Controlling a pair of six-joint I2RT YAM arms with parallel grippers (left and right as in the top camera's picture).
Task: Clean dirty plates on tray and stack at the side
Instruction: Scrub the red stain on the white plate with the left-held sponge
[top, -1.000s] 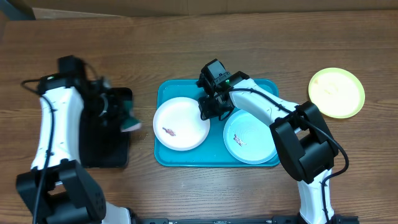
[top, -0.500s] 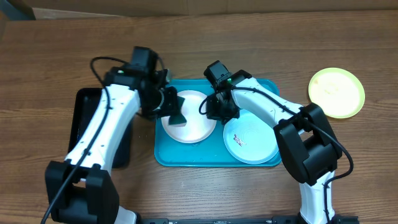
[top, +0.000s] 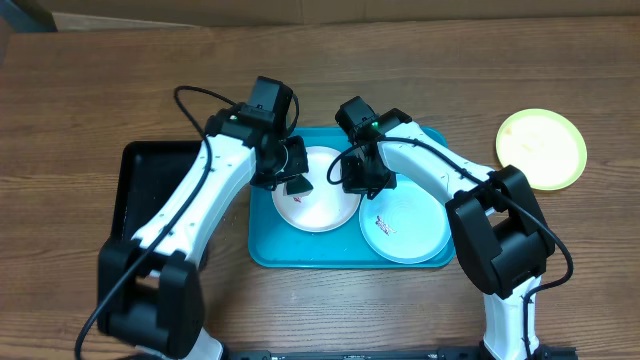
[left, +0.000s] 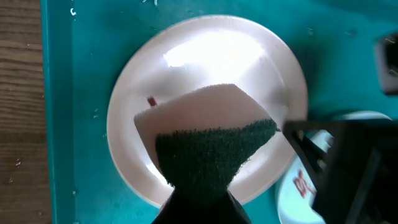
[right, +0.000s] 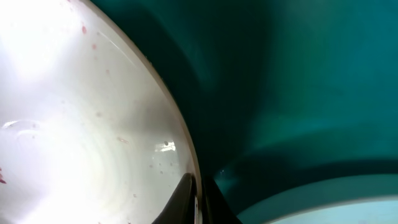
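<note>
A brown wood-grain counter (top: 90, 90) fills nearly the whole overhead view, its grain running left to right, with darker streaks and knots across the surface. Along its far edge lies a flat tan strip (top: 400, 12), plain and unmarked. A dark shape (top: 20, 15) sits in the far left corner, too cropped to identify. The light is soft and even, and shadows on the counter are faint and blurred.
</note>
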